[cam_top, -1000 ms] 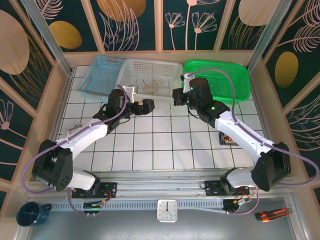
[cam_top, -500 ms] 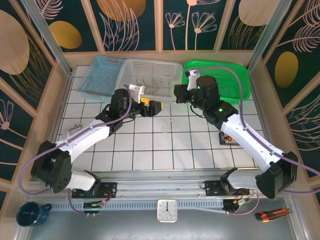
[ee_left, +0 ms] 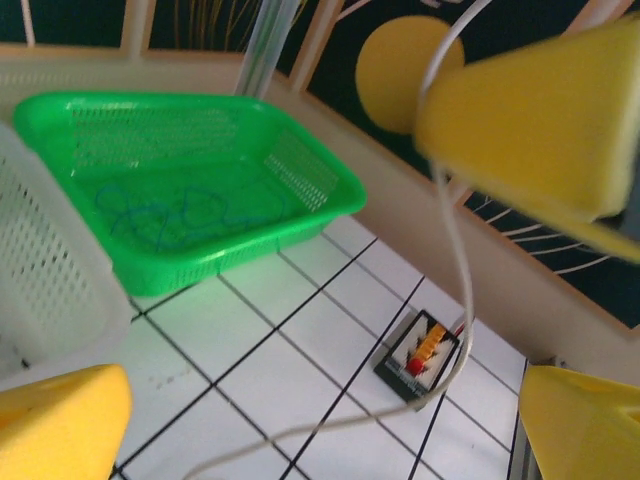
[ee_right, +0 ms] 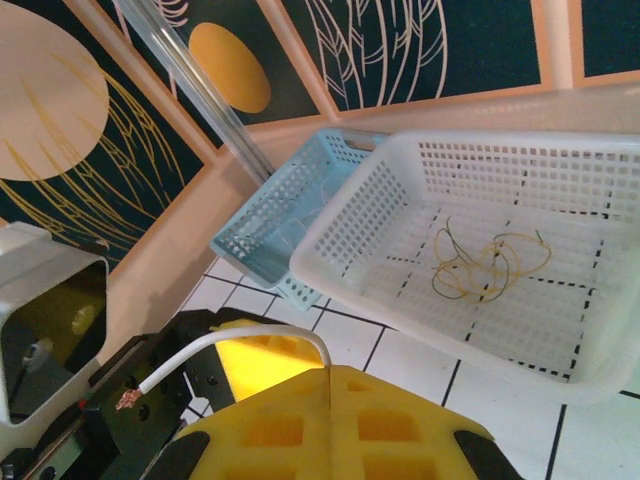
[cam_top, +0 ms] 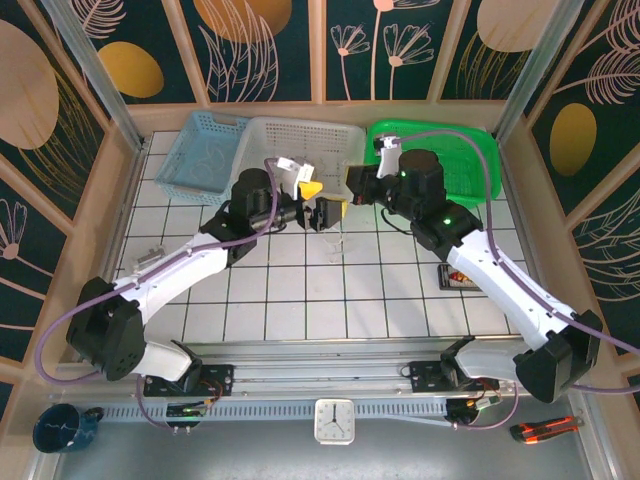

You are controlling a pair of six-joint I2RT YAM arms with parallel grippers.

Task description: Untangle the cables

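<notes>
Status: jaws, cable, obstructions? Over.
Right gripper shut on white cable. Left gripper open, facing its hanging length, not gripping. Blue cable lies in green basket, out of the way.

Whitish cable point(ee_left: 461, 265) between spread yellow jaws, blue cables point(ee_left: 185, 210) in green basket point(ee_left: 300, 165)

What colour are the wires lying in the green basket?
Blue. The wires in the green basket show best in the left wrist view.
</notes>
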